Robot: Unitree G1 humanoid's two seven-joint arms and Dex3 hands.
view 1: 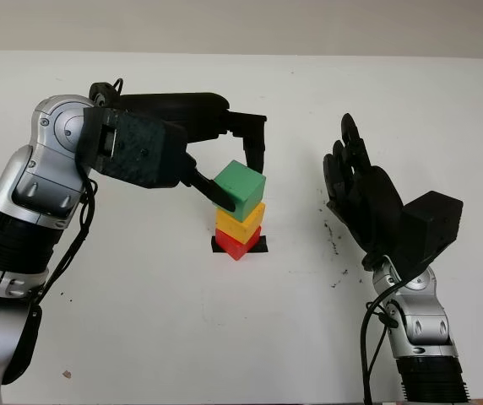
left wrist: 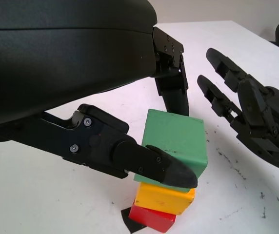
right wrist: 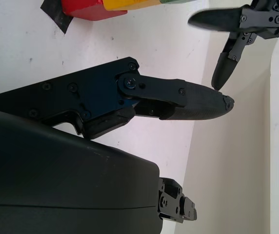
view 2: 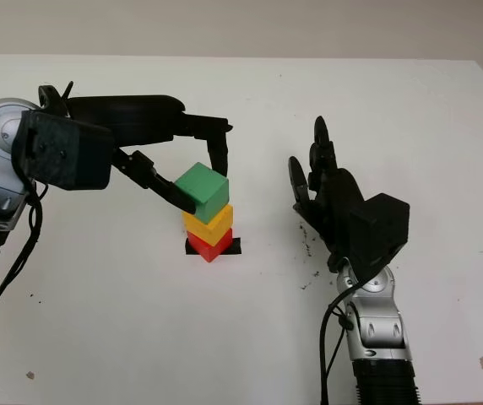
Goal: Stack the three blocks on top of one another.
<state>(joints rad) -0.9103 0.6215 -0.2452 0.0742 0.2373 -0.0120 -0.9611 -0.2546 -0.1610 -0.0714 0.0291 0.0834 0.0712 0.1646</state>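
White table (view 1: 140, 337) fills scene. Left hand (view 1: 225, 160) reaches over table centre, fingers opening around green block (view 1: 241, 190), one finger at near face, another behind; rear fingertip partly hidden. Right hand (view 1: 364, 198) open, upright, well apart to right of stack. Green block sits skewed atop yellow block (view 1: 240, 223), atop red block (view 1: 238, 243). Black tape patch (view 1: 262, 245) under stack, mostly covered.
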